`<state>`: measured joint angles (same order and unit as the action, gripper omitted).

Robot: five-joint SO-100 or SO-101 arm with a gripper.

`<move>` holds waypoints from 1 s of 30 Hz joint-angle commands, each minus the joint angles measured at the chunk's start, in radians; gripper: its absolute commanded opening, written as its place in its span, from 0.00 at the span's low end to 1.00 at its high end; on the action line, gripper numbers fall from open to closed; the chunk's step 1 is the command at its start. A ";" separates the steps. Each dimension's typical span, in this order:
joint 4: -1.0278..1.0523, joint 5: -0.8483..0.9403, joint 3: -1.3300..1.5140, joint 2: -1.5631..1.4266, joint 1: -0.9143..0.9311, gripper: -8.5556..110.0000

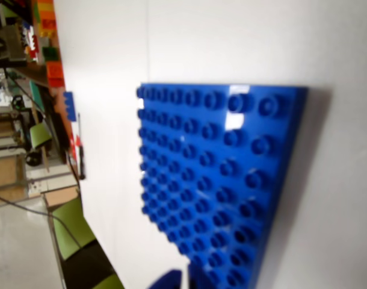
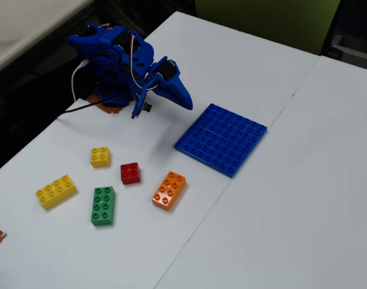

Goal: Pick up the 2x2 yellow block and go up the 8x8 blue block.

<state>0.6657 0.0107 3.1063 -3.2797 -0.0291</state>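
The 2x2 yellow block [image 2: 100, 156] sits on the white table, left of the small red brick [image 2: 130, 173]; it does not show in the wrist view. The 8x8 blue block [image 2: 221, 139] lies flat to the right and fills the wrist view [image 1: 219, 180]. My blue gripper [image 2: 185, 101] hangs above the table, just up and left of the blue plate and well away from the yellow block. Its jaws look shut and hold nothing. Only a blurred blue tip of the gripper [image 1: 170, 280] shows at the bottom edge of the wrist view.
A yellow 2x4 brick [image 2: 56, 191], a green brick [image 2: 103, 205] and an orange brick [image 2: 169, 189] lie near the small yellow one. The arm's base [image 2: 108, 57] stands at the table's far left edge. A seam [image 2: 255, 138] runs across the table.
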 commanded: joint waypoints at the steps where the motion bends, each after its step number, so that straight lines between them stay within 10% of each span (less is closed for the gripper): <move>1: -0.006 -0.005 0.041 -0.043 -0.002 0.07; 30: -0.017 -0.063 0.041 -0.041 0.037 0.14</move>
<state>0.6657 -0.0506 3.1063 -3.2797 0.0199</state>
